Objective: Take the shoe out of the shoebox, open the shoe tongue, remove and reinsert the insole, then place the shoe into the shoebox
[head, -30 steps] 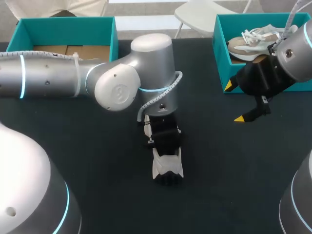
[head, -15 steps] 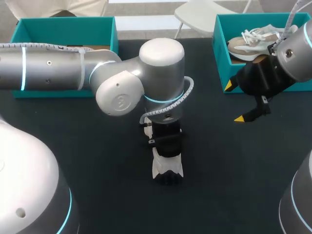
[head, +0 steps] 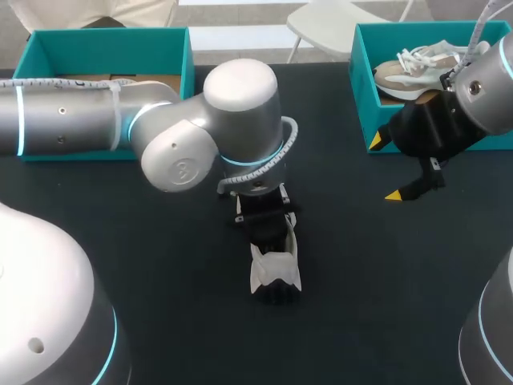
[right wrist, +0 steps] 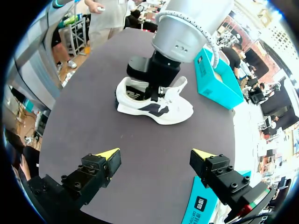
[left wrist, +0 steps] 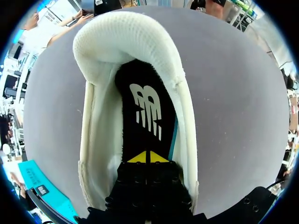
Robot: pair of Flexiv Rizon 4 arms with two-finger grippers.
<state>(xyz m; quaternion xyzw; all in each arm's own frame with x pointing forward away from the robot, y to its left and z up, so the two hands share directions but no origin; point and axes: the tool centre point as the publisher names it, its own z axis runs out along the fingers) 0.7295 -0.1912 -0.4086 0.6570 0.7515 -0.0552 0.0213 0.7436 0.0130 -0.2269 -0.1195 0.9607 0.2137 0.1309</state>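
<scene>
On dark table, white shoe, left tool tips together over white-logo black insole, right tool spread wide, empty.

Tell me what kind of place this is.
Most likely a robotics lab workbench set up for shoe handling. Two silver robot arms work over a black tabletop. Two open teal cardboard shoeboxes stand at its far edge. A white sneaker sits mid-table with the left gripper inside it.

The left arm and right arm are silver, ringed cyan. A grey cable wraps the left. The right gripper is black, yellow-tipped.
</scene>
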